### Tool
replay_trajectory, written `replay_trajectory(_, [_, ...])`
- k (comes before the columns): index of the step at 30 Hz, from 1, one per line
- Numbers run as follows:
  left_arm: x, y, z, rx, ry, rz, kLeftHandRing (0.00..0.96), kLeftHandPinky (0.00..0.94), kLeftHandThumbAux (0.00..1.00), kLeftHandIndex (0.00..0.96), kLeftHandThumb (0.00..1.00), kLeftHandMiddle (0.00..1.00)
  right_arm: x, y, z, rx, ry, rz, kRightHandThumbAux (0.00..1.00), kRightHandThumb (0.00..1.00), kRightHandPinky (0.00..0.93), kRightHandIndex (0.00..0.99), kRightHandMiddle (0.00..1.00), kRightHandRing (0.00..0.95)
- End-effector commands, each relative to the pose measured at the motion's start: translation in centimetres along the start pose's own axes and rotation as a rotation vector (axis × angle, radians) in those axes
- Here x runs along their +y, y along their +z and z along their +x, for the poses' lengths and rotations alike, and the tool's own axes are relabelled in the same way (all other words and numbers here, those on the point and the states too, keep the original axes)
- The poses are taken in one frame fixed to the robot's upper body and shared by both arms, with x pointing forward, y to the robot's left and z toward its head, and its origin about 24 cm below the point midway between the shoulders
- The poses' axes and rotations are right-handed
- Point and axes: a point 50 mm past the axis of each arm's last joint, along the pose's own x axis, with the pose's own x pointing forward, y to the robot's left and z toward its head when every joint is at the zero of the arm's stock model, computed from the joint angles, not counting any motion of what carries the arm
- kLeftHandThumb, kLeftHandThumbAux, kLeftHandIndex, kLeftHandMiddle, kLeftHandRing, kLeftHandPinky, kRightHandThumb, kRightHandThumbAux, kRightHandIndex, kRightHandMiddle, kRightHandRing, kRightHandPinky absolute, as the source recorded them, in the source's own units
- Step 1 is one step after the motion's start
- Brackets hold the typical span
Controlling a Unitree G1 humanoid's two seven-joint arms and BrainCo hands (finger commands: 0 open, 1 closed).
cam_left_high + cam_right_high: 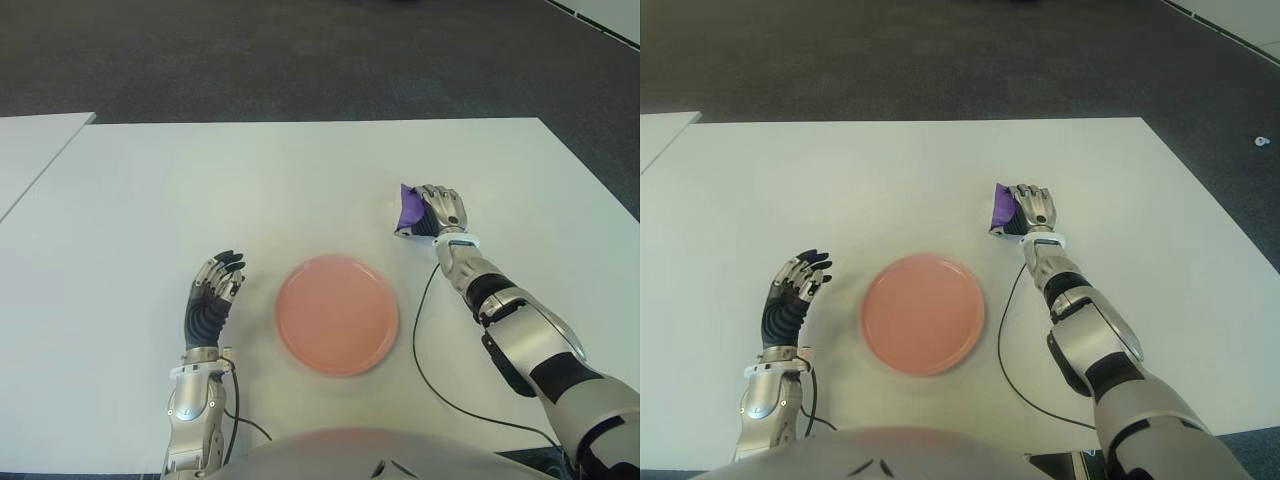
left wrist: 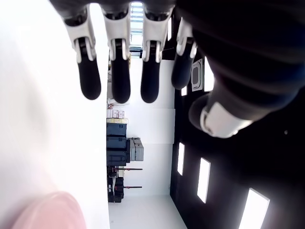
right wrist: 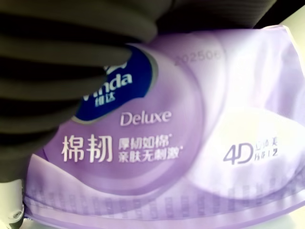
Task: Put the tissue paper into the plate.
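A purple tissue paper pack (image 1: 408, 209) sits on the white table (image 1: 300, 180), to the right of and beyond the pink plate (image 1: 337, 313). My right hand (image 1: 440, 212) covers the pack with its fingers curled around it. Up close in the right wrist view the pack (image 3: 181, 138) fills the picture, the dark ribbed base of my thumb in front of it. The plate holds nothing. My left hand (image 1: 213, 290) shows left of the plate with fingers spread and nothing in them; its fingers (image 2: 119, 71) hang loose in the left wrist view.
A black cable (image 1: 425, 350) runs over the table from my right forearm, curving past the plate's right side. A second white table (image 1: 30, 150) stands at the far left. Dark carpet (image 1: 300, 60) lies beyond the far edge.
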Motion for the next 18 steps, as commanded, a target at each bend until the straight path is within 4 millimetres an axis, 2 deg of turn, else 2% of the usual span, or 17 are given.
replay_trajectory(1, [0.32, -0.01, -0.17, 0.014, -0.014, -0.005, 0.306, 0.349, 0.637, 0.263, 0.288, 0.292, 7.12, -0.05, -5.12, 0.057, 0.291, 0.012, 0.708, 0.727, 0.705, 0.440, 0.735, 0.706])
replay_trajectory(18, [0.38, 0.26, -0.09, 0.001, -0.027, -0.013, 0.311, 0.355, 0.628, 0.274, 0.291, 0.295, 6.66, -0.05, -4.91, 0.066, 0.233, 0.114, 0.707, 0.736, 0.660, 0.442, 0.765, 0.731])
